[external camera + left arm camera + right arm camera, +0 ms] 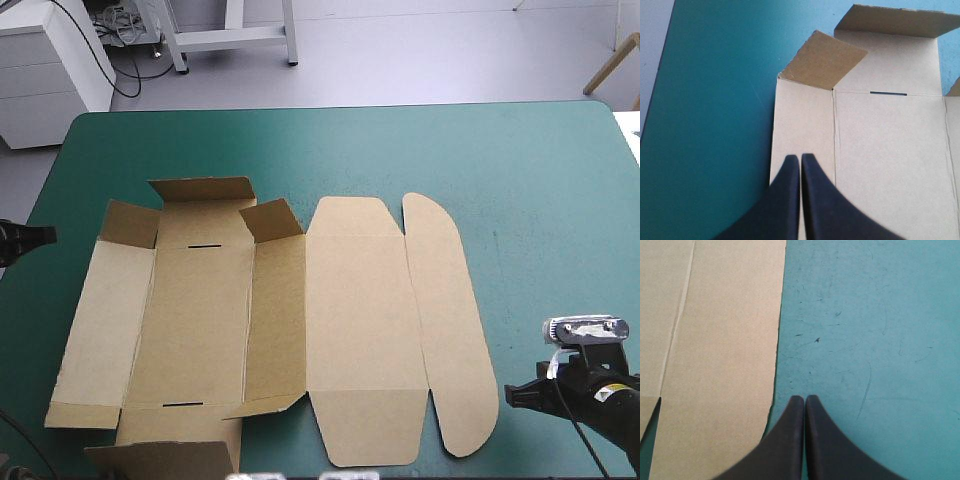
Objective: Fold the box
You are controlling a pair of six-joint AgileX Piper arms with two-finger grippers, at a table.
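The brown box point(350, 320) lies as a cut sheet spread across the middle of the table. Its rounded lid flap point(450, 330) is flat at the right. The far end flap point(203, 188) and two small corner flaps point(270, 220) stand partly raised. My left gripper point(45, 236) is shut at the table's left edge, holding nothing. In the left wrist view the left gripper point(800, 159) points over the box's left panel point(800, 125), toward a raised corner flap point(822, 60). My right gripper point(512, 393) is shut and holds nothing. It sits over the teal-green cover, and the right gripper point(804, 400) is just beside the lid flap's edge point(715, 340).
The teal-green cover point(540, 200) shows wide to the right of the box and beyond its far side. The box's near end flap point(170, 455) reaches the table's front edge. The table's left edge point(657, 75) runs close beside my left gripper.
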